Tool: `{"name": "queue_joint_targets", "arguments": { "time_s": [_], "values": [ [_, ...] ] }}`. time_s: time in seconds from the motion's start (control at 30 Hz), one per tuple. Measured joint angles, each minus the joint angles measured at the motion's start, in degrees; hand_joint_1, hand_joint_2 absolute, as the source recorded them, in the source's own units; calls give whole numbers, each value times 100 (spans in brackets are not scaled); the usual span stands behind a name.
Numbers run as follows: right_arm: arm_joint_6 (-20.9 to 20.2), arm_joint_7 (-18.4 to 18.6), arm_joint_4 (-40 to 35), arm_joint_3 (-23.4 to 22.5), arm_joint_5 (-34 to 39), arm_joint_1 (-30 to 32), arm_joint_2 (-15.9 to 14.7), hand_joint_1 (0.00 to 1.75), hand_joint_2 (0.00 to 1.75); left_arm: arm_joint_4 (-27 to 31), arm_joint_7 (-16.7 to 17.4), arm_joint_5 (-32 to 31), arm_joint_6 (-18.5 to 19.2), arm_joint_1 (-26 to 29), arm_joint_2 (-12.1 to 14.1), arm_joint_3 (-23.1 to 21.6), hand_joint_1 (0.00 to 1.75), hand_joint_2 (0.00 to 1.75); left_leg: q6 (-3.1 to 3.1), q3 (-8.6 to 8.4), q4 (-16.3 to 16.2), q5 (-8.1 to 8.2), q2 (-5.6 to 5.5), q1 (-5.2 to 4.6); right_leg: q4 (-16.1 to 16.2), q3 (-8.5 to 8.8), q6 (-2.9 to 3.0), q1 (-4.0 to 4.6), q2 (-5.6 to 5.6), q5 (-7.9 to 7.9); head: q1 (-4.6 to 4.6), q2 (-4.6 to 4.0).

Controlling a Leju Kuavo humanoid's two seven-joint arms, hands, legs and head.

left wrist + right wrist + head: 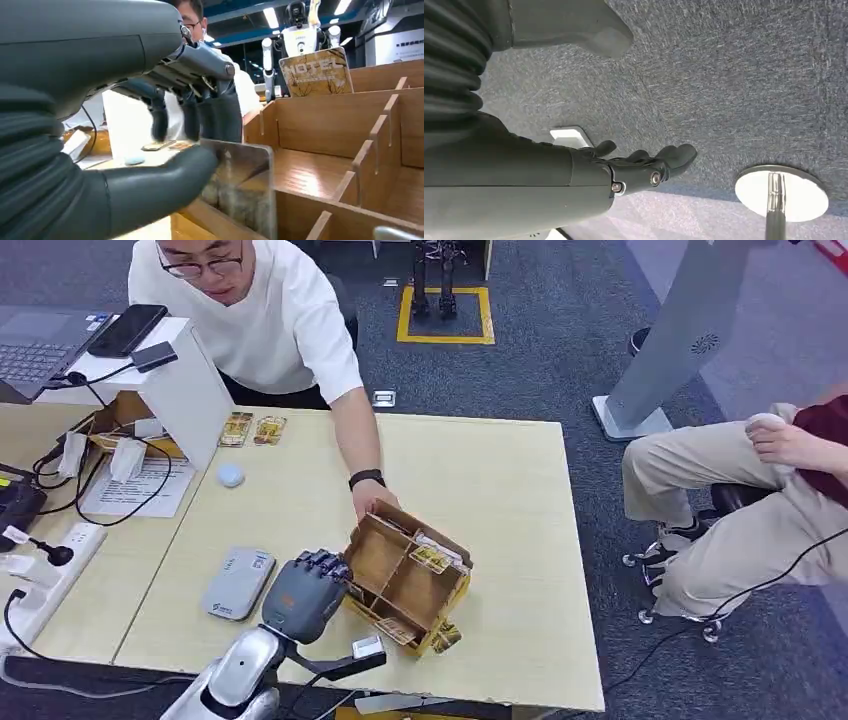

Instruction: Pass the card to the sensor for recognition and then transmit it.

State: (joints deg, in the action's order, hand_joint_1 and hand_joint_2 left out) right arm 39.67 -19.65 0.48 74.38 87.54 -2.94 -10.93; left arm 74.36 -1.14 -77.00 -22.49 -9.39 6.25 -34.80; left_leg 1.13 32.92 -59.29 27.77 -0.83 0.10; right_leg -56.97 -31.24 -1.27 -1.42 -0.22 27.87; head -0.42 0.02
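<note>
Lifting the card [240, 185] cleanly out of the wooden organiser box [405, 580] looked like the step in hand, and doing it well would have meant drawing it straight up along its slot so its edges did not catch the dividers, then keeping the pinch firm enough that the thin, glossy plastic could not swivel between thumb and fingers. The left hand [303, 590] was at the near-left corner of the box, and in the left wrist view its thick thumb pressed one face of the card while the darker fingers [210, 117] closed on the other, so the hand was holding the card. The card stood roughly upright, its lower part apparently inside the compartment nearest the hand, its free edge jutting past the thumb tip. A person's hand [372, 498] rested on the far rim of the box, opposite the robot's hand, seemingly steadying it; any pull should have stayed clear of that side. The grey card reader [238, 582] lay flat on the tabletop [520, 490] just beside the hand on its outer side, so I judged a short sideways carry would follow. The right hand [644, 165] hung over carpet, fingers loosely extended, holding nothing.
</note>
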Motion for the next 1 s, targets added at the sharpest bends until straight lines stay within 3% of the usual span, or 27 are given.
{"name": "queue_joint_targets", "arguments": {
  "time_s": [0.07, 0.2, 0.4, 0.5, 1.0],
  "values": [
    [0, 9, 0, 15, 2, -4, 2, 0, 175, -7, -4, 0, -9, -4, -13, 18, 157, 175, 0, 0, 0, 0, 0, 0, 0, 0, 0, 0, 0, 0, 0, 0],
    [0, 4, 0, 22, 6, -5, 7, 0, 175, -15, -64, 22, -7, -5, -15, 22, 175, 175, 0, 0, 0, 0, 0, 0, 0, 0, 0, 0, 0, 0, 0, 0],
    [0, 2, 0, 31, 24, -5, 9, 0, 175, -57, -212, 171, 13, -11, -15, 22, 162, 175, 0, 0, 0, 0, 1, 0, 0, 0, 0, 0, 1, 0, 0, -2],
    [0, -18, 0, 33, 48, -6, 9, 0, 175, -68, -308, 280, 85, -11, -13, 22, 173, 175, 0, 0, 0, 0, 0, 0, 0, 0, 0, 0, 0, 0, 0, 0],
    [0, -26, 0, 42, 39, -3, 9, 0, 175, -90, -330, 356, 76, 13, -11, 22, 175, 175, 0, 0, 0, 0, 0, 0, 0, 1, 0, 0, 0, 0, 0, 0]
  ]
}}
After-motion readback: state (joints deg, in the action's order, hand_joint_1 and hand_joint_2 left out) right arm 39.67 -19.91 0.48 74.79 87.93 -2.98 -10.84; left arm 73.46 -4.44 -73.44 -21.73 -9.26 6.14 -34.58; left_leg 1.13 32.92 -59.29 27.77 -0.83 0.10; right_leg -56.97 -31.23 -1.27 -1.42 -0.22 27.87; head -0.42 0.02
